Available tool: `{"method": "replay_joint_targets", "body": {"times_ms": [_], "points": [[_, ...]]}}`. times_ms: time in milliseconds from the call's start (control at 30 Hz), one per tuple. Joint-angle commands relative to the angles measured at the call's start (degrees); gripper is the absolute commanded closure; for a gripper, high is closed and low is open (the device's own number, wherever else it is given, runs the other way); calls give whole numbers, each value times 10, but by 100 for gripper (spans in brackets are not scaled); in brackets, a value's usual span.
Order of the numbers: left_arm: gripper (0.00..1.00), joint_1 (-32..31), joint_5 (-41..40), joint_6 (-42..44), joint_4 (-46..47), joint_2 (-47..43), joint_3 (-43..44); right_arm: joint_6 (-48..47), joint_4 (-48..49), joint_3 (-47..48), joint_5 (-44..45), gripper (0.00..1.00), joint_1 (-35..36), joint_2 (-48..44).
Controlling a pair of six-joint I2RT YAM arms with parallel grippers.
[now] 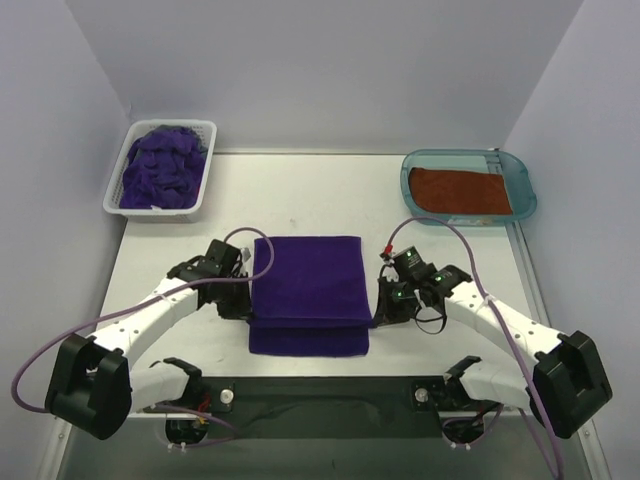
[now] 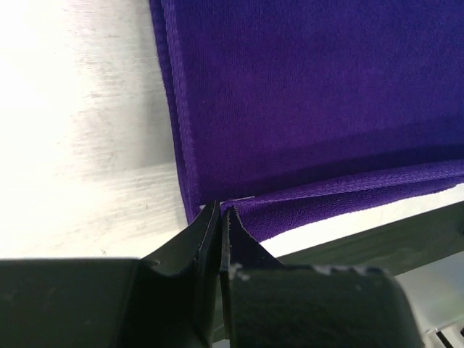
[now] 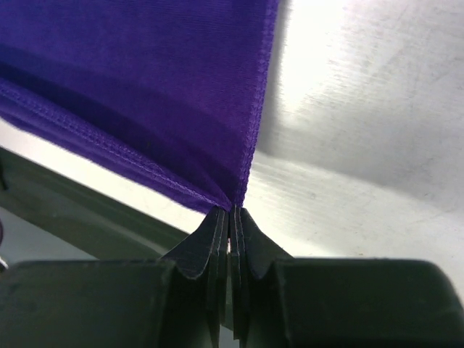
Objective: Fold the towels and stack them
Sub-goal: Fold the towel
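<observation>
A deep purple towel (image 1: 308, 290) lies in the middle of the table, its top layer folded over with a lower layer showing along the near edge. My left gripper (image 1: 246, 304) is shut on the towel's near left corner (image 2: 239, 217), low at the table. My right gripper (image 1: 378, 310) is shut on the towel's near right corner (image 3: 235, 192) and holds it slightly raised. A rust-orange towel (image 1: 458, 190) lies folded flat in the teal tray (image 1: 524, 180) at the back right. More purple towels (image 1: 160, 168) are heaped in the white basket (image 1: 113, 190) at the back left.
The dark mounting bar (image 1: 330, 395) of the arm bases runs along the table's near edge, just in front of the towel. White walls close in the back and both sides. Purple cables loop from each arm.
</observation>
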Motion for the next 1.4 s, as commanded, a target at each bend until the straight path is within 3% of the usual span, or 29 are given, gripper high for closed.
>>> {"method": "replay_joint_targets", "body": {"times_ms": [0,367,433,600,667,733,833,933,1100,1367], "points": [[96,-1,-8,-4,42,20,-11,1,-18,-15,48,100,-1,25],[92,-27,-8,-23,63,49,-42,-9,-4,-31,23,100,19,92],[89,-38,-4,-25,60,49,-43,-15,-4,-31,15,95,23,91],[65,-54,9,-44,42,19,-40,-21,-9,-29,-17,68,47,54],[51,-63,16,-58,23,-25,-40,-25,-14,-25,-49,66,55,18],[44,-68,23,-65,1,-82,-35,-33,-26,-23,-94,65,63,-14],[42,-69,31,-77,-29,-148,-28,-48,-58,-9,-109,65,68,-42],[37,-69,17,-88,-35,-171,-19,-50,-63,13,-51,65,67,-63],[32,-70,-21,-67,-25,-94,49,-30,-54,68,63,68,65,-12],[33,-96,-69,-32,8,67,119,7,8,87,67,72,68,105]]}}
